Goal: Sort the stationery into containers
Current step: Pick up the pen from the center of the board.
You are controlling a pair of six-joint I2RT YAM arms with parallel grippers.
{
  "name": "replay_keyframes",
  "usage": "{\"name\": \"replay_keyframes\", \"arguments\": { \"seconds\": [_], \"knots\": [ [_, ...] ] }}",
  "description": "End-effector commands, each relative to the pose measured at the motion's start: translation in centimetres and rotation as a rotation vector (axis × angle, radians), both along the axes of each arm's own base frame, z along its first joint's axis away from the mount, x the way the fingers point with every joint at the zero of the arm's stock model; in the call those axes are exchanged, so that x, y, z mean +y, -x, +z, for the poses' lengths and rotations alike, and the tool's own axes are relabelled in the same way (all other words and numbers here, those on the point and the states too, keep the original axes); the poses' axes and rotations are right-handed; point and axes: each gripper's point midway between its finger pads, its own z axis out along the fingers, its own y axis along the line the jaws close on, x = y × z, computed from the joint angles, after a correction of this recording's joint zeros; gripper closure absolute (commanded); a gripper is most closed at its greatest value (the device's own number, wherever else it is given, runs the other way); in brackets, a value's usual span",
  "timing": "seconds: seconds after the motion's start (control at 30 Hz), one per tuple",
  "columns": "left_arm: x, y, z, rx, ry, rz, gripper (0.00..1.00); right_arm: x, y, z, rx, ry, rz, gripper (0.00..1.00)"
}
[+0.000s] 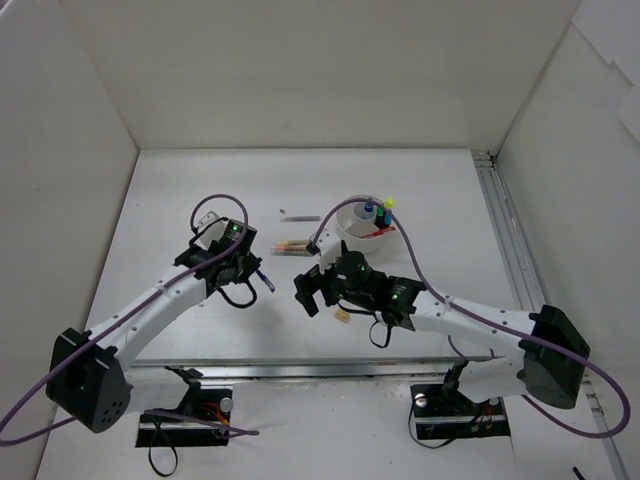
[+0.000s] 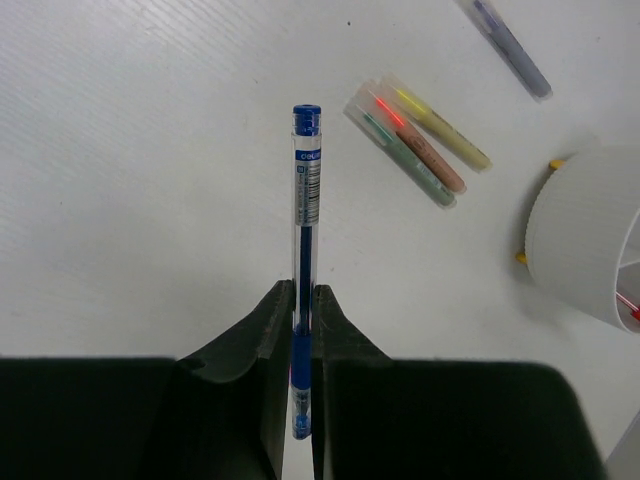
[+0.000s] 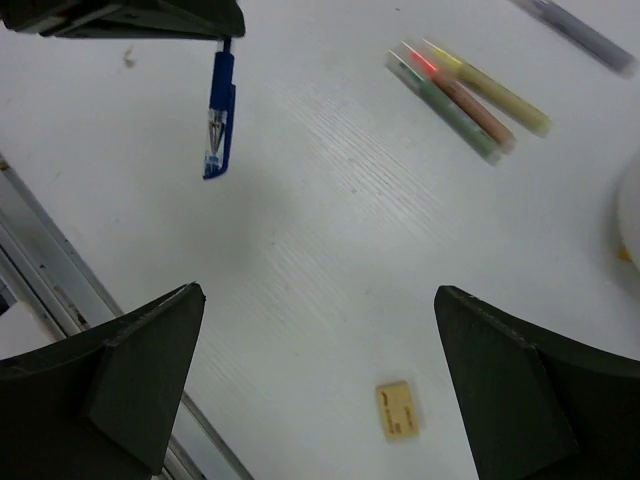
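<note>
Left gripper (image 2: 303,300) pinches the blue pen (image 2: 305,190) tight, well left of the round white organizer (image 2: 585,235). Pastel pencils (image 2: 420,145) lie nearer the organizer. Right gripper (image 3: 318,292) is spread wide, above a small eraser (image 3: 398,409).

Organizer (image 2: 575,230): one, round, white.
Highlighters (image 1: 381,212) standing in it: three caps seen (blue, green, yellow).
Red pen (image 1: 378,232) in it: one.
Blue pen (image 2: 305,230): one.
Grey-violet pen (image 2: 512,48): one.
Pastel pencils (image 2: 425,150): three, side by side (green, orange, yellow).
Eraser (image 3: 399,410): one, beige.
Small yellow bits (image 2: 520,257) at organizer wall: two, kind unclear.
Arms (image 1: 160,300): two.
Hands: two, left hand (image 2: 303,295) and right hand (image 3: 315,300).
Purple cables (image 1: 218,198): two.
Tabletop (image 1: 200,170): one.
</note>
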Motion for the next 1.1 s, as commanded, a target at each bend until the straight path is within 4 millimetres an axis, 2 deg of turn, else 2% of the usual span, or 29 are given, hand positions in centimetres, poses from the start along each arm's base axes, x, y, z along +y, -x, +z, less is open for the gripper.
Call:
{"name": "replay_keyframes", "arguments": {
  "seconds": [0.0,0.03,0.2,0.3,0.47,0.53,0.67,0.7,0.77,0.8,0.83,0.87,0.97,1.03,1.07],
  "knots": [
    [-0.3,0.1,1.6,-0.091,0.078,0.057,1.00,5.6,-0.1,4.4,-0.082,-0.250,0.124,0.03],
    [-0.6,0.3,2.5,-0.124,0.100,0.047,1.00,6.4,0.3,4.9,-0.082,-0.266,0.167,0.03],
    [-0.9,1.0,3.0,-0.149,0.112,0.050,1.00,9.2,0.0,4.0,-0.039,-0.285,0.173,0.06],
    [-0.7,1.5,2.8,-0.135,0.102,0.057,1.00,9.6,-0.8,3.4,-0.024,-0.290,0.131,0.08],
    [-0.8,1.7,2.7,-0.139,0.097,0.052,1.00,10.1,-0.9,2.6,-0.032,-0.255,0.158,0.10],
    [-0.9,1.9,2.6,-0.134,0.100,0.044,1.00,10.3,-0.9,2.2,-0.035,-0.235,0.178,0.17],
    [-1.3,2.2,3.0,-0.151,0.114,0.028,1.00,10.9,-0.7,0.7,-0.019,-0.197,0.214,0.22],
    [-1.3,2.1,3.2,-0.157,0.118,0.032,1.00,11.0,-0.8,0.5,-0.016,-0.196,0.213,0.29],
    [-1.4,2.3,3.1,-0.159,0.117,0.032,1.00,11.3,-0.9,0.6,-0.022,-0.200,0.219,0.36],
    [-1.4,2.4,3.1,-0.159,0.122,0.033,1.00,11.4,-0.8,0.6,-0.022,-0.201,0.231,0.45],
    [-1.6,2.6,3.1,-0.161,0.126,0.021,1.00,11.6,-0.7,0.7,-0.026,-0.206,0.236,0.49],
    [-1.9,2.7,3.2,-0.162,0.130,0.012,1.00,11.7,-0.7,0.6,-0.025,-0.205,0.241,0.60],
    [-2.2,2.8,3.4,-0.170,0.136,0.008,1.00,12.0,-0.7,0.8,-0.024,-0.212,0.247,0.76],
    [-2.1,2.8,3.3,-0.171,0.138,0.016,1.00,11.9,-0.6,0.7,-0.022,-0.210,0.246,0.81],
    [-2.0,2.8,3.5,-0.177,0.141,0.016,1.00,11.8,-0.6,0.9,-0.026,-0.215,0.246,0.86]
  ]
}}
